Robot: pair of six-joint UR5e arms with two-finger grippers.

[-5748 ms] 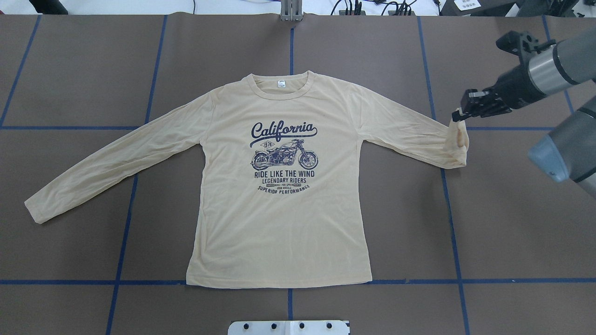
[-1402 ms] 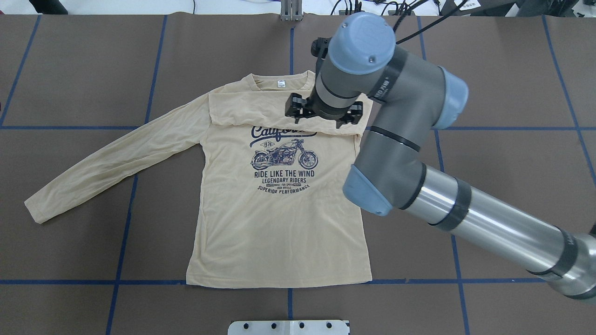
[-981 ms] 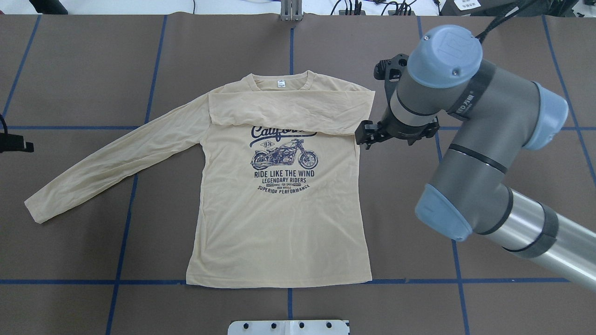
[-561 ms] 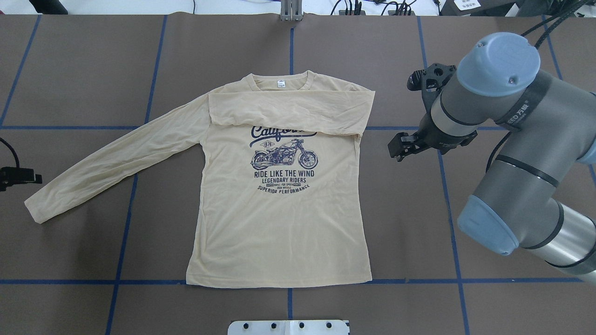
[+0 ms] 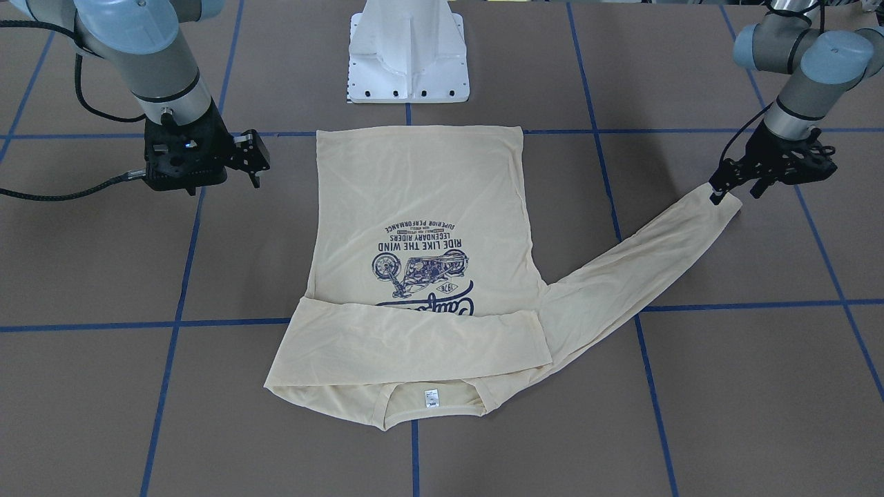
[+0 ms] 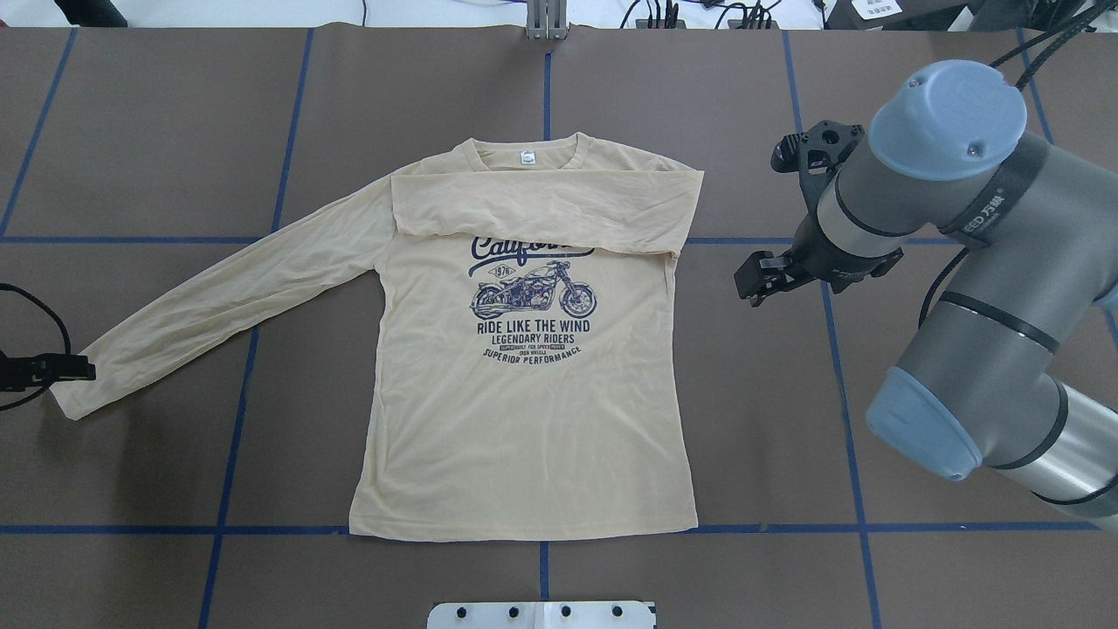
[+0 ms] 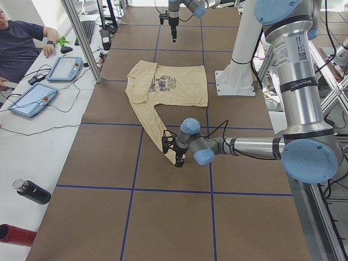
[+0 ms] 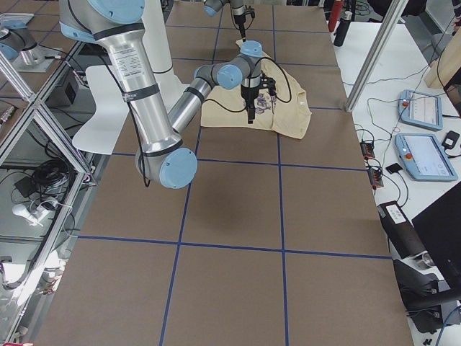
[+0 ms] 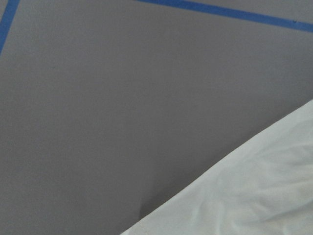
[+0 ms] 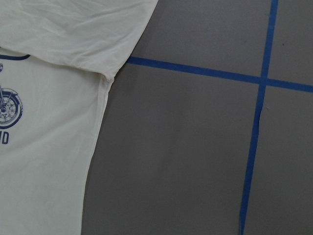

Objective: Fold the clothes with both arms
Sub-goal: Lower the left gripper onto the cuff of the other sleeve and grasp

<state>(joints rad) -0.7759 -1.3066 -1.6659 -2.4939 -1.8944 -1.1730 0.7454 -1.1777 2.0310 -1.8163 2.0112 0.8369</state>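
One sleeve (image 6: 541, 210) of the shirt (image 6: 524, 419) lies folded across its chest.

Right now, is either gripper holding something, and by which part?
The right gripper holds nothing. The left gripper is at the shirt's outstretched sleeve cuff; it does not grip it yet.

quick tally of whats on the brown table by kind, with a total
shirt: 1
robot arms: 2 (left arm, right arm)
white pedestal base: 1
total: 4
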